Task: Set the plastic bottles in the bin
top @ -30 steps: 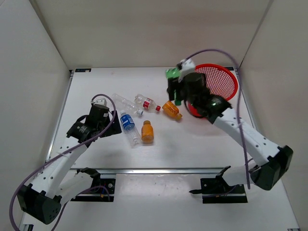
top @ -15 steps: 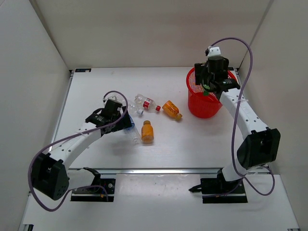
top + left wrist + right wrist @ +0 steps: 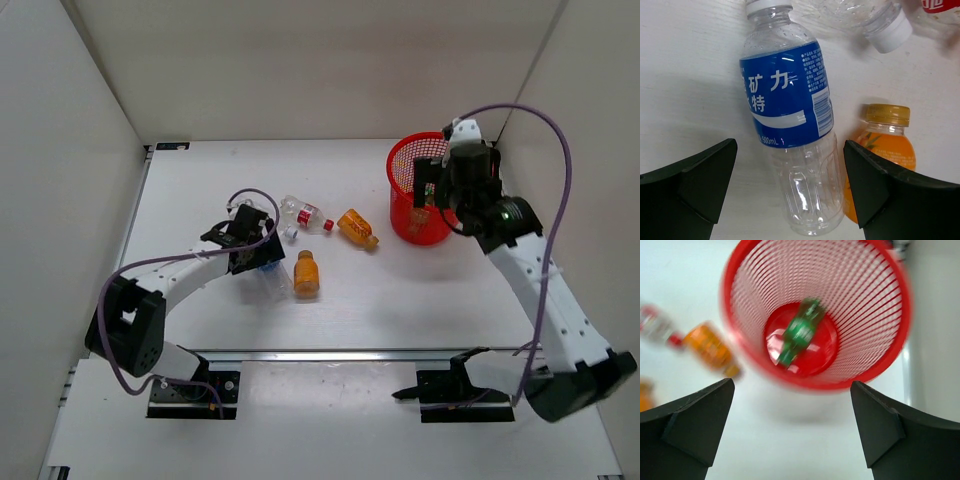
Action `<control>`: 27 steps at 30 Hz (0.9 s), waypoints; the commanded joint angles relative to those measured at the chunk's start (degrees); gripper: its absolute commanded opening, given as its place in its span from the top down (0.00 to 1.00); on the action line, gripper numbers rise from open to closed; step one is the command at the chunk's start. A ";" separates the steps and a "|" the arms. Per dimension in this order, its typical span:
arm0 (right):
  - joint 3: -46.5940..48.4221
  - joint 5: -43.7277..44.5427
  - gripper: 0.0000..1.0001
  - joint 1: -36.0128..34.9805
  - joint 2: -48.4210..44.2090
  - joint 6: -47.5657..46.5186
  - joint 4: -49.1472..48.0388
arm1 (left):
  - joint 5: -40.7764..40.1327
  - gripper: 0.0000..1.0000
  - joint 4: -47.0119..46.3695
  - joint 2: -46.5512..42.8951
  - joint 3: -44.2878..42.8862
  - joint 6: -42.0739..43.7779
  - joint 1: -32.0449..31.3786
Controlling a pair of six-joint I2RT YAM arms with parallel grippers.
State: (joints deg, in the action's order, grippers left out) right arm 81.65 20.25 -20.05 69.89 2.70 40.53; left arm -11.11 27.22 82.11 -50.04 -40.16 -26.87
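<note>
Left claw [image 3: 790, 150] is hanging wide open over the blue-labelled bottle [image 3: 785, 100], which is lying on the white bench [image 3: 200, 180] between the two fingers, cap pointing away from the wrist; neither finger is touching it. In the top view the arm is covering most of that bottle. An orange bottle [image 3: 885, 145] is lying just beside it, by the right-hand finger, with its lower part hidden behind that finger. The clear bottle [image 3: 870, 15] is showing only its neck and white cap, the rest being cut off by the frame edge. Further right, the red-capped bottle [image 3: 305, 214] and a second orange bottle [image 3: 357, 228] are lying near each other mid-bench. Right claw [image 3: 792, 385] is hovering over the red bin [image 3: 900, 305], spread wide and gripping nothing. The green bottle [image 3: 800, 332] is lying tilted on the bin's floor; the wrist picture is blurring, so its label is unreadable. From above, the arm is blocking the bin's inside.
</note>
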 commanded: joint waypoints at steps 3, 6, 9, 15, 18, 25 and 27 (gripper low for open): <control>-11.21 -9.94 0.01 -6.57 -9.93 7.12 12.55 | -0.31 0.02 -3.49 3.49 -0.58 -0.53 -1.25; -21.58 -15.84 0.01 -5.36 -14.24 11.43 10.37 | -0.05 0.03 -3.94 6.21 -1.90 -1.06 -1.08; -29.68 -19.45 0.01 -3.07 -18.55 15.57 7.11 | 0.21 0.13 -4.11 8.68 -2.25 -1.06 -0.99; -36.47 -18.76 0.00 6.32 -25.58 18.21 8.95 | -1.62 0.53 -0.25 4.93 -2.87 -2.73 -1.95; -36.56 -15.17 0.01 11.16 -24.90 18.47 8.86 | -3.65 0.54 2.21 -0.62 -5.75 -1.76 -1.87; -38.75 -18.22 0.01 30.83 -25.23 20.15 5.35 | -6.48 0.57 4.34 -6.26 -22.61 3.86 -5.82; -38.49 -19.01 0.01 34.98 -25.07 20.24 4.03 | -1.39 0.56 1.19 -3.46 -28.16 5.70 -7.49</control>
State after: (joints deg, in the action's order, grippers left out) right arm 43.07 2.44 10.83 45.65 21.30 48.60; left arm -15.79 32.14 78.72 -71.85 -37.93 -32.08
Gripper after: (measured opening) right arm 0.991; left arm 0.649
